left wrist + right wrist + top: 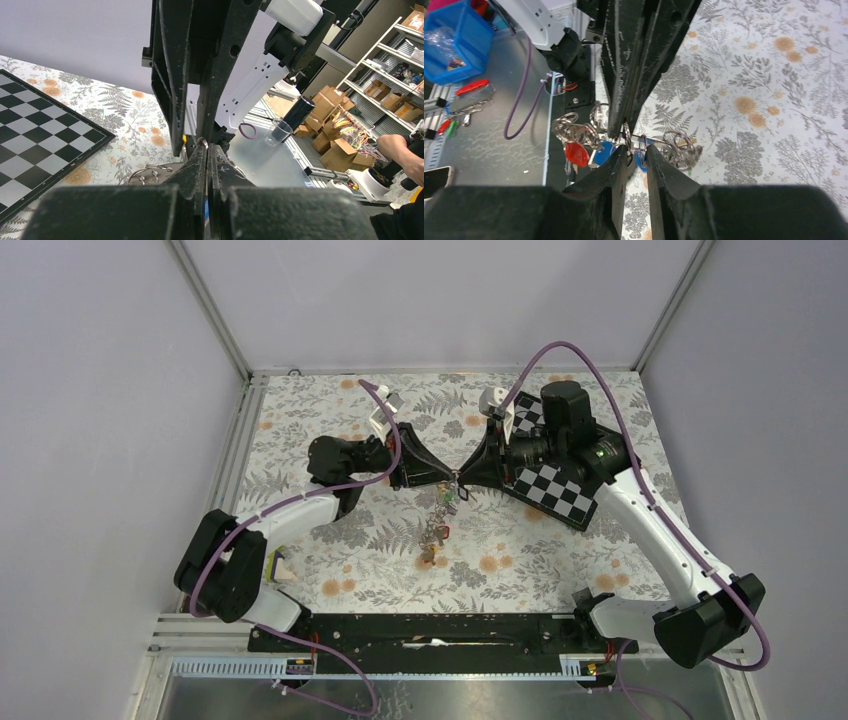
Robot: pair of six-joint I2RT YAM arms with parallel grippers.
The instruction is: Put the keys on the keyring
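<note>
The left gripper point(207, 152) is squeezed tight on a small metal ring point(626, 134). The keys point(438, 528) hang in a bunch under it, over the flowery table point(774, 75), in the middle between the two arms. A red key point(576, 153) and a blue key point(604, 149) hang side by side among shiny rings. The right gripper point(636, 157) meets the left one tip to tip. Its jaws stand a little apart with a ring between them; I cannot tell if it grips it. The checkered board point(555, 490) lies near, under the right arm. I cannot tell which ring is the keyring.
</note>
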